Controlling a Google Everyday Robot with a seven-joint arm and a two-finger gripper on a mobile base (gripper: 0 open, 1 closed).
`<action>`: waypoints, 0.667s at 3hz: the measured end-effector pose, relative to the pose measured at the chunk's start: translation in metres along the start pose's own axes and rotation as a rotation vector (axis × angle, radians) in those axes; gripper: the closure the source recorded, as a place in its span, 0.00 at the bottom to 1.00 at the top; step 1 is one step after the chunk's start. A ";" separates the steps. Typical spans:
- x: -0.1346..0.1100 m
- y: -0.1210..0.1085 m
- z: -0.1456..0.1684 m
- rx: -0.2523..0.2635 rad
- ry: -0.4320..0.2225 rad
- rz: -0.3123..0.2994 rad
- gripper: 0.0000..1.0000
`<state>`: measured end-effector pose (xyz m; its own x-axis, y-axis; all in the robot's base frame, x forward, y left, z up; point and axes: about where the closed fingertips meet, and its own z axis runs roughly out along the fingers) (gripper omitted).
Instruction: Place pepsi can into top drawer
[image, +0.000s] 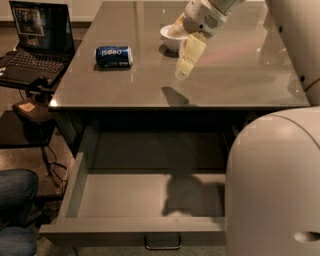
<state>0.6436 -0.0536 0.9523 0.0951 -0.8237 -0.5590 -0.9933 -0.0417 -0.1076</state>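
Observation:
The pepsi can (114, 56), dark blue with white lettering, lies on its side on the grey counter (235, 80), left of centre. The top drawer (135, 226) is pulled out wide below the counter and is empty, with a small metal loop handle (162, 243) on its front. My gripper (186, 60) hangs above the counter in front of the white bowl (169, 36), to the right of the can and apart from it. It holds nothing.
An open laptop (37, 37) sits on a low stand left of the counter. A person's knees (15, 210) show at lower left. My white arm body (272, 185) covers the drawer's right part.

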 end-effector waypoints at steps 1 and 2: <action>-0.003 -0.007 0.004 0.018 -0.010 0.000 0.00; 0.001 0.001 -0.007 0.084 -0.085 0.022 0.00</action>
<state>0.6418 -0.0583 0.9573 0.0824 -0.7726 -0.6295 -0.9866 0.0261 -0.1612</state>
